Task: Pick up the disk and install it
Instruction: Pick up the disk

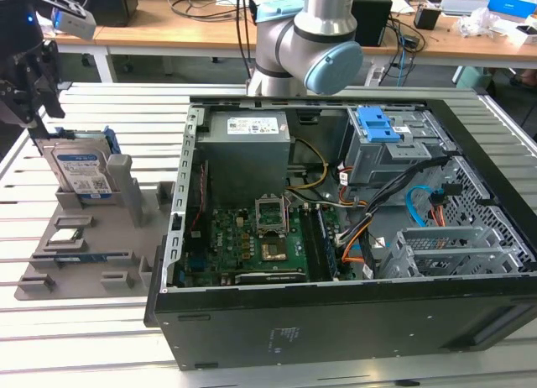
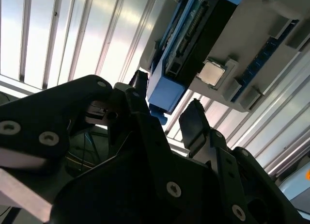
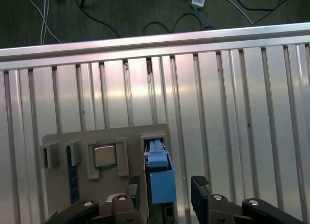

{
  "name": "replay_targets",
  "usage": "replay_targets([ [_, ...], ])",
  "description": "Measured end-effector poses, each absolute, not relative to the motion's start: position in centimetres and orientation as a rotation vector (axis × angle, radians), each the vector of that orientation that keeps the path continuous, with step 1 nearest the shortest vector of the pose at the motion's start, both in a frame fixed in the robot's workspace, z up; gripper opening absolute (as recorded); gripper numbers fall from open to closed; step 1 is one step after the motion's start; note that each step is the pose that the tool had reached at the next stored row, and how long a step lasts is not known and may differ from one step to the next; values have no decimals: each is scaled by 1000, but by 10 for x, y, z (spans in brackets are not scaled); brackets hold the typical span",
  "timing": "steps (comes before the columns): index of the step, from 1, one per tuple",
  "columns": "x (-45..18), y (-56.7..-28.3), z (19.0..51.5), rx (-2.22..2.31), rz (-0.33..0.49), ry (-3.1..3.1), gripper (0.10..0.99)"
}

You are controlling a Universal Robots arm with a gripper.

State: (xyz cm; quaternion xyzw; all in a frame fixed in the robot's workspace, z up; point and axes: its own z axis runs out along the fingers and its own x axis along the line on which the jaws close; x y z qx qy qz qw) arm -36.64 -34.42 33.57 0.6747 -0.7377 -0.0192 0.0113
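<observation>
Disk (image 1: 81, 168) stands on edge in a grey holder (image 1: 101, 233) at the left of the exterior view. The gripper (image 3: 166, 183) is open wide, its fingers (image 3: 199, 184) either side of the blue carrier (image 3: 161, 195) and clasping nothing. This looks like the pick-up step, calling for a square, centred close. Whether either finger touches the carrier is hard to tell, only the disk's bottom edge is sunk in the holder, and where it belongs in the open computer case (image 1: 352, 203) beyond cannot be judged.
</observation>
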Motion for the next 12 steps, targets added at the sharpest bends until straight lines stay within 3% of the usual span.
replay_targets([
  [12,-356,-344,318,2210,-51,-2191,541],
])
